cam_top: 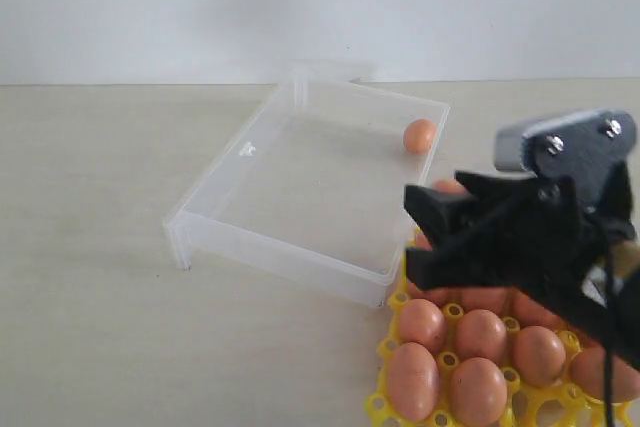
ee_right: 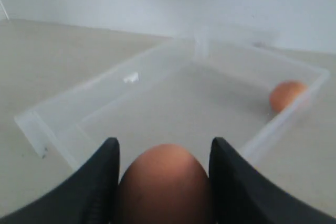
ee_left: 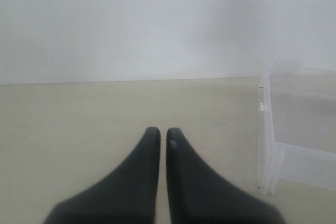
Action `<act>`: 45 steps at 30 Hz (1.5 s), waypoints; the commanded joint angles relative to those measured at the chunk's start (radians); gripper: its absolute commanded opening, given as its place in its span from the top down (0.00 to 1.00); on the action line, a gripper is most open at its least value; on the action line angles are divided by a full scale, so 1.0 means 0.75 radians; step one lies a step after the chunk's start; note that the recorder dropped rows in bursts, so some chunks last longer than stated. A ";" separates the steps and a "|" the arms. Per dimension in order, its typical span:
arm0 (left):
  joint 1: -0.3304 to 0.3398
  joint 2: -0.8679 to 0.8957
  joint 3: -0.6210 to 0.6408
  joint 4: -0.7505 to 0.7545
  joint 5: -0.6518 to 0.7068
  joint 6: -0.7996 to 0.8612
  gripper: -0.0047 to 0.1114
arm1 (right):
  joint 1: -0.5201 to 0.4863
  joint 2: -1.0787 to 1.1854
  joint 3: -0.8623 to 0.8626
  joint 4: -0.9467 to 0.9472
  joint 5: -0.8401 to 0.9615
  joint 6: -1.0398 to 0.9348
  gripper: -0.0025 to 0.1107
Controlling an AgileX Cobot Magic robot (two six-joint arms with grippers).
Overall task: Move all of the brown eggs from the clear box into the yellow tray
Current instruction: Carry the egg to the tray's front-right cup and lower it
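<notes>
Pinching one brown egg (ee_right: 164,182), the right gripper (cam_top: 415,235) hovers over the far edge of the yellow tray (cam_top: 378,405), which spreads just below and nearer, while a last egg (cam_top: 420,135) sits in the clear box's (cam_top: 270,247) far right corner and the left gripper (ee_left: 163,140) idles pressed together, left of the box.

The left claw (ee_left: 163,134) is pressed closed, while the right claw (ee_right: 164,149) clamps a brown egg (ee_right: 164,184).

Bright, soft, even light, faint shadows, perhaps from overhead; right tool (ee_right: 164,148) blurry up close.
</notes>
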 commanded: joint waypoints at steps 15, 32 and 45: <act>-0.004 -0.005 0.005 0.002 -0.003 0.000 0.92 | 0.135 -0.437 0.378 0.281 0.486 -0.109 0.98; -0.004 -0.005 0.005 0.002 -0.003 0.000 0.92 | 0.135 -0.437 0.378 0.284 0.402 -0.261 0.98; -0.004 -0.005 0.005 0.002 -0.003 0.000 0.92 | 0.135 -0.437 0.378 0.370 0.402 -0.273 0.62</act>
